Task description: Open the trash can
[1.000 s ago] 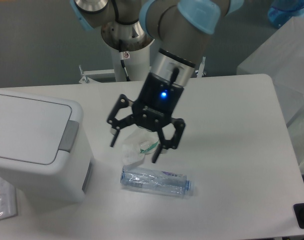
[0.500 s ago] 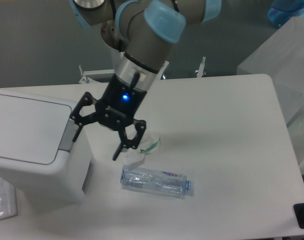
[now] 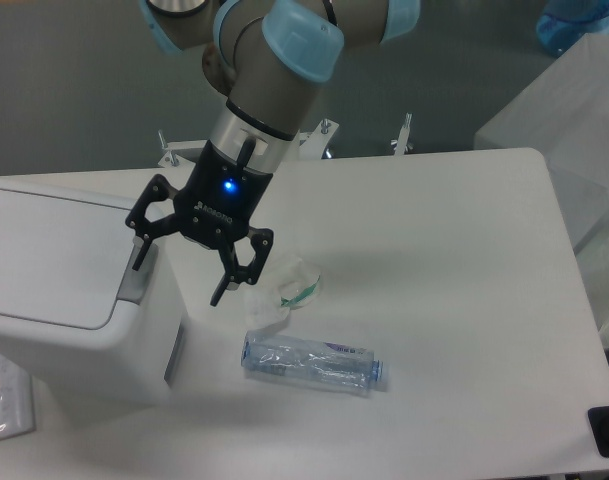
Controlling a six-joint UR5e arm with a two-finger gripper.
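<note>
The trash can (image 3: 69, 290) stands at the left edge of the white table (image 3: 454, 280), its flat lid (image 3: 54, 255) down, so whatever it holds is hidden. It is a boxy bin of smooth white plastic with rounded corners. A grey rectangular push tab (image 3: 136, 272) sits at the right-hand edge of the lid, facing the middle of the table, and the tab's long side runs along that edge. A dark grey strip or slot shows low on the can's right wall.

The gripper (image 3: 177, 268) hangs at the can's upper right corner, with its two black fingers spread wide apart and nothing between them. One fingertip (image 3: 139, 255) is over or at the push tab; whether it touches cannot be told. The other finger (image 3: 224, 285) points down just to the right of the can, above the tabletop. A blue light glows on the gripper's dark body.

To the right of the can, a crumpled white wrapper (image 3: 279, 292) with a green mark lies on the table. Just nearer the camera than the wrapper, a clear crushed plastic bottle (image 3: 312, 364) lies on its side, its long axis running away from the can. At the can's lower left corner, part of a clear crinkled bag (image 3: 4, 400) shows.
</note>
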